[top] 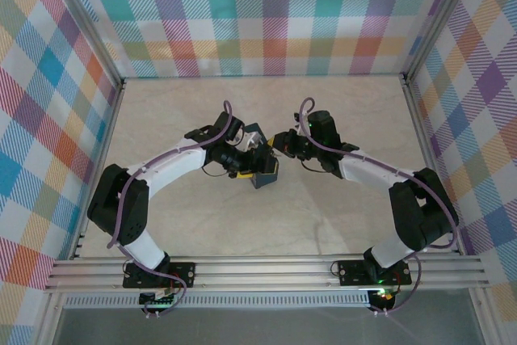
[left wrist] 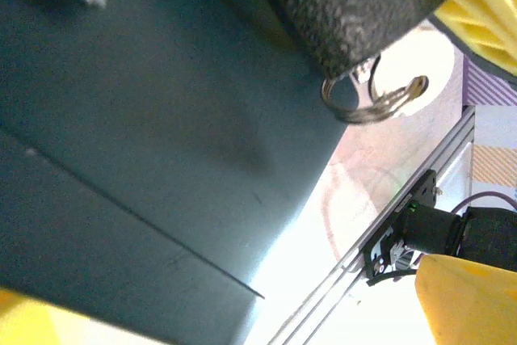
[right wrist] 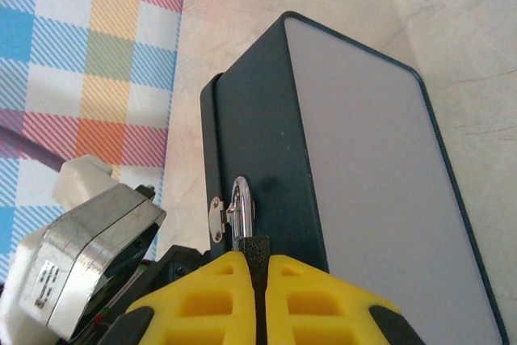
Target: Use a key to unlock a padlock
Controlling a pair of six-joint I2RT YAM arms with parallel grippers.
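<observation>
Padlock (right wrist: 241, 216) first: it hangs dead ahead of my right gripper (right wrist: 257, 260), its dark body just at my fingertips and its silver shackle pointing away from me through the hasp (right wrist: 216, 220) on the edge of the dark-blue box (right wrist: 258, 127). My yellow fingers are pressed together with barely a gap. The key ring (left wrist: 376, 103) dangling beside them tells me it is the key they pinch, though its blade is hidden. The lock's long axis runs in line with my fingers, so I judge the coming move to be a twist of my wrist about that line, not a reach. My left gripper (top: 242, 157) is spread as wide as it goes around the box, which stands on the table (right wrist: 452, 30). I cannot tell whether it presses.
</observation>
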